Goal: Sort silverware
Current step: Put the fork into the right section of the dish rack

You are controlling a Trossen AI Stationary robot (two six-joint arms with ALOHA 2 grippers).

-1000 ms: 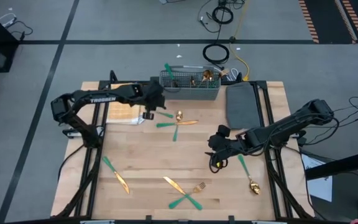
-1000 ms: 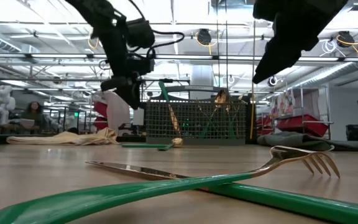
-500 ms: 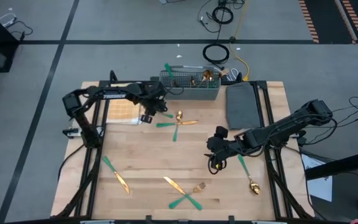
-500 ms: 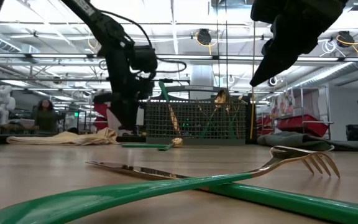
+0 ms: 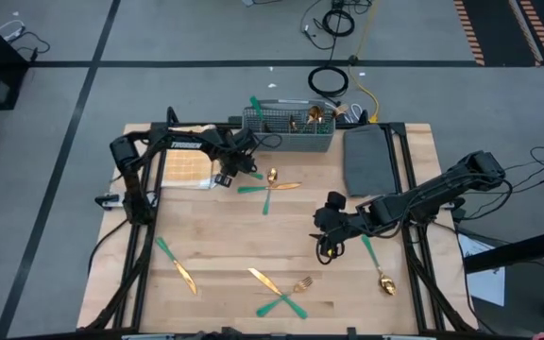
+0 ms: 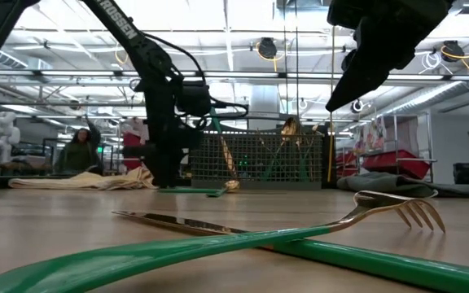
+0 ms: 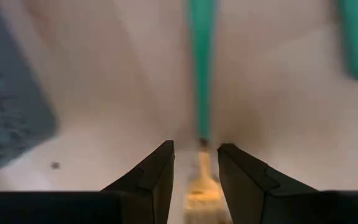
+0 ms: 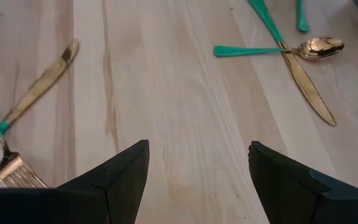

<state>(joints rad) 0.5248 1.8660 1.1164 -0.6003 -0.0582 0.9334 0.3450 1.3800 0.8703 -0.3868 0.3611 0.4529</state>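
Left claw (image 7: 194, 171), narrowly parted, straddles a teal-handled utensil (image 7: 201, 68), seen from its wrist; right claw (image 8: 194, 165) gapes wide above the worktop (image 8: 166, 112).

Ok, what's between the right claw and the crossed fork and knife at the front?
Nothing: the high view shows only bare tabletop between the right claw and the fork and knife.

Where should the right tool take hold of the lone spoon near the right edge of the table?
Grip the spoon on its slim teal handle, about mid-length, coming straight down from above. It lies flat and alone, handle pointing toward the right tool, which hangs open beside it with nothing in it. Set the fingers across the handle; the rounded gold bowl would likely slip.
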